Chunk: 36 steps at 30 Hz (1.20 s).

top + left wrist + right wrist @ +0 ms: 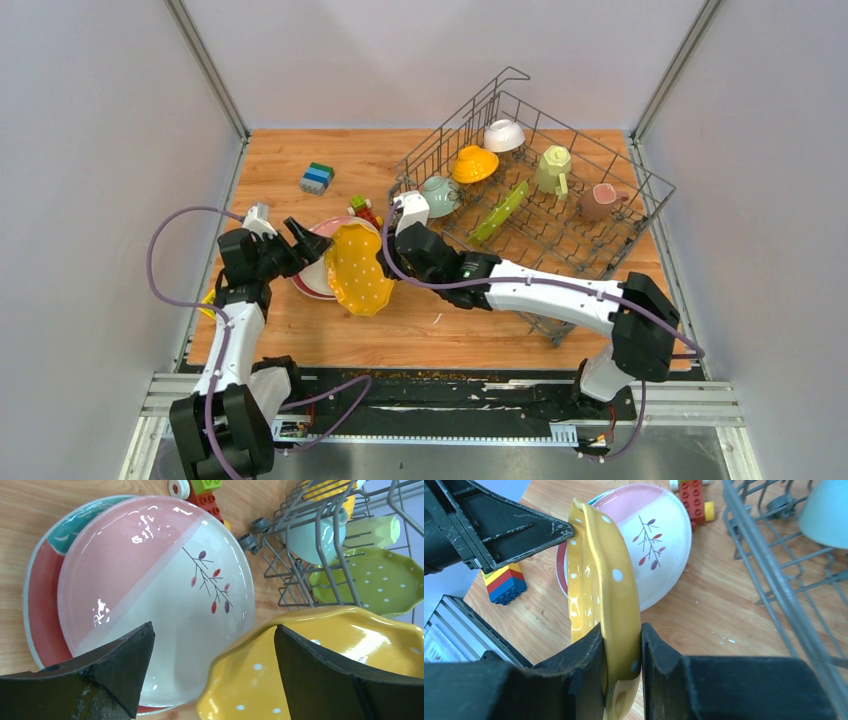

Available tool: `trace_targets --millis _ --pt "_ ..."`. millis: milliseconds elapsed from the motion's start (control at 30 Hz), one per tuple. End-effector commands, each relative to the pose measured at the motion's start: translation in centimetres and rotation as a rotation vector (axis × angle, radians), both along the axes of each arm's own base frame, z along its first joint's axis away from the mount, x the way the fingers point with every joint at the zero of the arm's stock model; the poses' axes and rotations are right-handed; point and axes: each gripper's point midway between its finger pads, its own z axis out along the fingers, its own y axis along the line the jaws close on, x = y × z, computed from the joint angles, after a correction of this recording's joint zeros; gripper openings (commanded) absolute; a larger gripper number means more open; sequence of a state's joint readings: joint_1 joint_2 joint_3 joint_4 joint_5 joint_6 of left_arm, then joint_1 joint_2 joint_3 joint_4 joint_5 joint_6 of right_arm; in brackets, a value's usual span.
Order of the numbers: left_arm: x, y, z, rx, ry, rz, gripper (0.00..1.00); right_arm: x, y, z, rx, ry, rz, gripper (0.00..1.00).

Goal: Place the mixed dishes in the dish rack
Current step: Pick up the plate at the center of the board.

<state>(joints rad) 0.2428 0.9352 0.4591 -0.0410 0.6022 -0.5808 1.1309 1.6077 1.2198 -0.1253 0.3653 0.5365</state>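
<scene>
My right gripper (622, 640) is shut on the rim of the yellow white-dotted plate (599, 570), which stands on edge above the table (360, 272). My left gripper (212, 640) is open, and the yellow plate (250, 680) lies close by its right finger without being gripped. Below it a pink and white plate (155, 590) rests on a red and teal plate (42, 605). The dish rack (610, 160) holds a white bowl (503, 135), a yellow bowl (474, 164), a teal mug (438, 195), a lime-green plate (500, 212), a pale-green mug (553, 170) and a pink mug (598, 202).
Blue and green toy blocks (317, 178) lie at the back left. Red and green blocks (364, 210) sit between the plate stack and the rack's near corner. A striped block (504, 582) lies by the left arm. Grey walls close in three sides.
</scene>
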Motion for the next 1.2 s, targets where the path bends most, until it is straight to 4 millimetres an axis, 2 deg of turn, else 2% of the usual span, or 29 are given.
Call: trace_targets --millis 0,133,267,367,467,667,767,900,1067,1167 --pt "0.8 2.0 2.7 0.084 -0.058 0.094 0.98 -0.6 -1.3 13.0 0.250 -0.150 0.009 0.00" --pt "0.7 3.4 3.1 0.142 -0.051 0.168 1.00 -1.5 -4.4 16.0 0.268 -0.189 -0.009 0.00" --pt "0.8 4.4 3.5 0.178 -0.044 0.215 1.00 -2.2 -8.6 19.9 0.305 -0.261 -0.056 0.00" --pt "1.0 4.7 3.6 0.186 -0.041 0.225 1.00 -2.4 -12.5 22.9 0.326 -0.328 -0.133 0.00" --pt "1.1 5.2 3.2 0.205 -0.023 0.239 1.00 -2.4 -17.6 25.7 0.336 -0.399 -0.256 0.00" --pt "1.2 5.8 2.4 0.224 0.002 0.266 1.00 -2.2 -26.5 29.3 0.297 -0.501 -0.526 0.00" --pt "1.5 5.8 2.2 0.220 0.007 0.263 1.00 -2.2 -29.9 30.0 0.253 -0.523 -0.649 0.00" --pt "1.7 5.8 2.1 0.218 0.015 0.261 1.00 -2.5 -33.4 30.3 0.207 -0.531 -0.779 0.00" --pt "1.9 5.7 1.8 0.210 0.028 0.254 1.00 -2.6 -36.4 29.0 0.123 -0.513 -0.931 0.00" --pt "1.9 5.8 1.6 0.213 0.035 0.256 1.00 -2.5 -37.2 27.2 0.084 -0.494 -1.009 0.00"
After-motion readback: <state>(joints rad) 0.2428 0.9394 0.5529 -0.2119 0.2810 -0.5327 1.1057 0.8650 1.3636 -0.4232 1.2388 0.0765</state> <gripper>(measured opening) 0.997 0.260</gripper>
